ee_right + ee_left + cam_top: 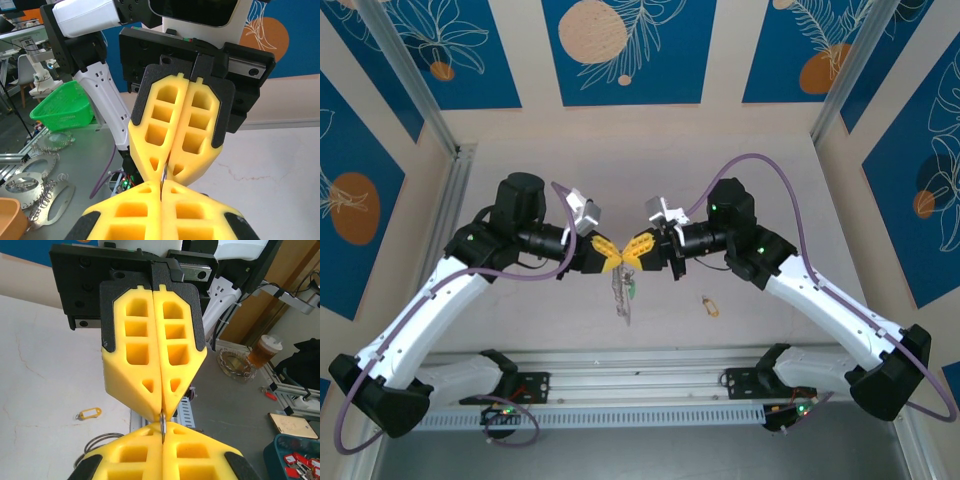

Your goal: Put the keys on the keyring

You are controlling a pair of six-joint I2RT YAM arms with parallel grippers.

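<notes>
Above the middle of the table my left gripper and right gripper meet tip to tip. Both are shut on the thin metal edge of the keyring, whose floppy loop and small green tag hang below the tips. In the left wrist view the ring edge is pinched between my own yellow fingers below and the right gripper's fingers above. The right wrist view shows the same ring edge clamped by both pairs. A small yellow key tag lies on the table to the right of the grippers.
An aluminium rail runs along the near edge between the arm bases. Beyond the table stand a drink cup, a box of red-tagged keys, a green basket and flat metal rings.
</notes>
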